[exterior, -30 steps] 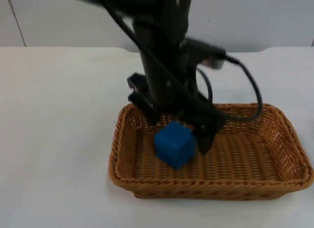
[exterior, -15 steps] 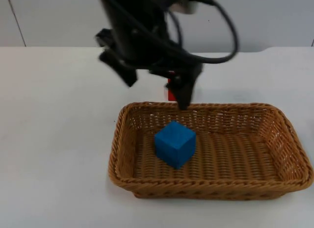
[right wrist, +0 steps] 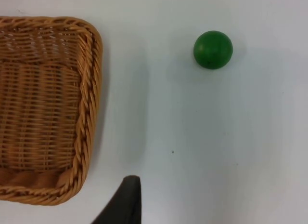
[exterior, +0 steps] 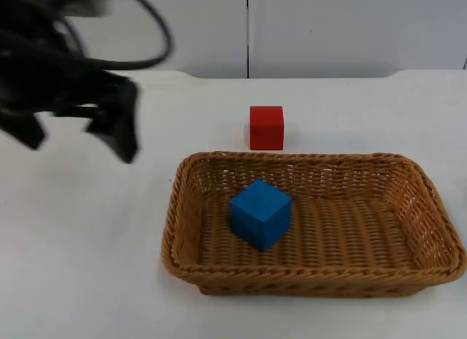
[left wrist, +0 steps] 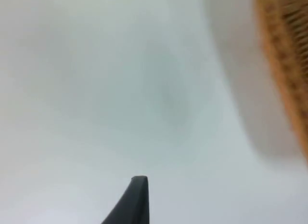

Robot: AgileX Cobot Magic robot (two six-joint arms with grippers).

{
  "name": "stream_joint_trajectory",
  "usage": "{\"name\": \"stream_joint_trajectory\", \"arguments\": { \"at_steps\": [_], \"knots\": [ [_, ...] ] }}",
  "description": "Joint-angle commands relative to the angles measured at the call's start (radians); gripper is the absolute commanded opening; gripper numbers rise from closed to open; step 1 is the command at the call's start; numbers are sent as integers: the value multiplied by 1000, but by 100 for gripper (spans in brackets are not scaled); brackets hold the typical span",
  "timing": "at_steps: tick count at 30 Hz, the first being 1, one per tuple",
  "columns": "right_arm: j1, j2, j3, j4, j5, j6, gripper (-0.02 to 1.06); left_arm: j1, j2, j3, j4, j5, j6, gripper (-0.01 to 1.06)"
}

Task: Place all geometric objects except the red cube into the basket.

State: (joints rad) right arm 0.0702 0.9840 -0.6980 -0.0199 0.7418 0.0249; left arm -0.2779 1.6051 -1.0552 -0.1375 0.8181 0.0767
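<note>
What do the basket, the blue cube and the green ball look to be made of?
Basket: woven wicker or rattan, tan, matte; braided rim and ribbed weave show. Blue cube: likely painted wood or plastic, matte, flat faces and crisp edges. Green ball: probably painted wood or plastic, smooth with a soft sheen. The exact material of the cube and ball stays open.

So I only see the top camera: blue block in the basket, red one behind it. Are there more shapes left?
Observer: Yes. The right wrist view shows a green ball on the table, outside the basket.
Operator: Is the ball touching the basket?
Observer: No, there is bare table between them.
Operator: What does the left wrist camera see?
Observer: Blurred table and a bit of basket rim.
</note>
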Motion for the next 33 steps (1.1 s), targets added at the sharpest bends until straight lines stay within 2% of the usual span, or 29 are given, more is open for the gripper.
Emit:
{"name": "stream_joint_trajectory", "arguments": {
  "at_steps": [1, 8, 13, 27, 33],
  "knots": [
    [-7, -2, -6, -2, -6, 0, 105, 51, -58, 52, -14, -5, 0, 100],
    [-7, -2, -6, -2, -6, 0, 105, 168, -217, 228, -23, -39, -2, 100],
    [-7, -2, -6, -2, -6, 0, 105, 199, -299, 310, -24, -52, -2, 100],
    [-7, -2, -6, -2, -6, 0, 105, 199, -432, 334, -24, -42, 23, 100],
    [-7, 0, -6, -1, -6, 0, 105, 199, -436, 334, -16, -34, 21, 105]
  ]
}}
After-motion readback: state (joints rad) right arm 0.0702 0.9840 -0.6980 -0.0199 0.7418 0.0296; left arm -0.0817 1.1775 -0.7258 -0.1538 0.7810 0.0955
